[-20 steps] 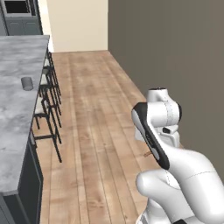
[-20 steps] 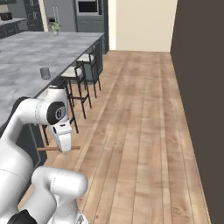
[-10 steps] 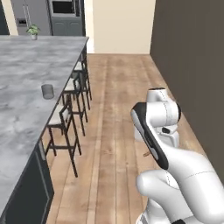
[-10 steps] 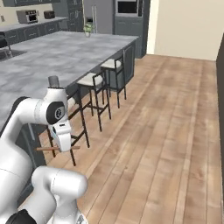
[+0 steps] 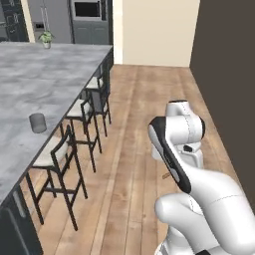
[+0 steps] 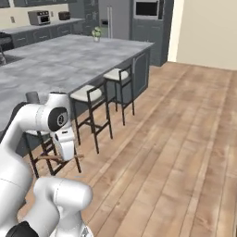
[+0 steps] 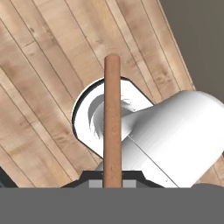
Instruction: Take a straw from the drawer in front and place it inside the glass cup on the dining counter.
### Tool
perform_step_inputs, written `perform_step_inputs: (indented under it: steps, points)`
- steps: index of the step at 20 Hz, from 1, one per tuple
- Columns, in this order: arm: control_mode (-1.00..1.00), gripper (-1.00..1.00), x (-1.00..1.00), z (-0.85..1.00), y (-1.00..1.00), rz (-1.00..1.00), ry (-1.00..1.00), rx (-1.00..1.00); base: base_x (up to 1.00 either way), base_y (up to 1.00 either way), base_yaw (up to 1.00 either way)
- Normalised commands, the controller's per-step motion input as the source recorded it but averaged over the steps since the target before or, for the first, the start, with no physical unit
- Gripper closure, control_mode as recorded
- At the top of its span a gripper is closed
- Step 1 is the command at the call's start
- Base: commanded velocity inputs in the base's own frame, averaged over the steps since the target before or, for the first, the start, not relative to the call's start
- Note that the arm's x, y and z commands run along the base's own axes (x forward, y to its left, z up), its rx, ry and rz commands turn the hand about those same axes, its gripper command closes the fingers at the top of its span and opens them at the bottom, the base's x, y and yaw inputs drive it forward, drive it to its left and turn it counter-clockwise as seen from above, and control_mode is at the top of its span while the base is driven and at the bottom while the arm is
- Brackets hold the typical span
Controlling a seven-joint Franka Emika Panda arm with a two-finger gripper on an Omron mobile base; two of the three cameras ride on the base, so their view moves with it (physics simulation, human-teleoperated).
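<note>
Looking from the left base view, the cup (image 5: pixel 37 122) stands on the counter (image 5: pixel 45 79) above the stools (image 5: pixel 60 159); no writing is readable anywhere. In the right base view, the gripper (image 6: pixel 65 156) is clamped on the straw (image 6: pixel 58 157), held level over the floor (image 6: pixel 162 152). In the hand view, the straw (image 7: pixel 112 122) rises between the jaws.

No words, labels, brand marks, numbers or signs are showing clearly enough to read in any of the views
</note>
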Motion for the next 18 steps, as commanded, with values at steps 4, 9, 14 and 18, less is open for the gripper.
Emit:
perform_step_inputs:
  steps: [4, 9, 14, 18]
  points:
    - [1.0, 1.0, 0.0, 0.0, 0.0, 0.0, 0.0, 0.0, 0.86, -0.68, 0.24]
    - [1.0, 1.0, 0.0, 0.0, 0.0, 0.0, 0.0, 0.0, 0.83, -0.62, 0.41]
    - [1.0, 1.0, 0.0, 0.0, 0.0, 0.0, 0.0, 0.0, 0.75, -0.67, 0.54]
    - [1.0, 1.0, 0.0, 0.0, 0.0, 0.0, 0.0, 0.0, 0.78, -0.62, 0.57]
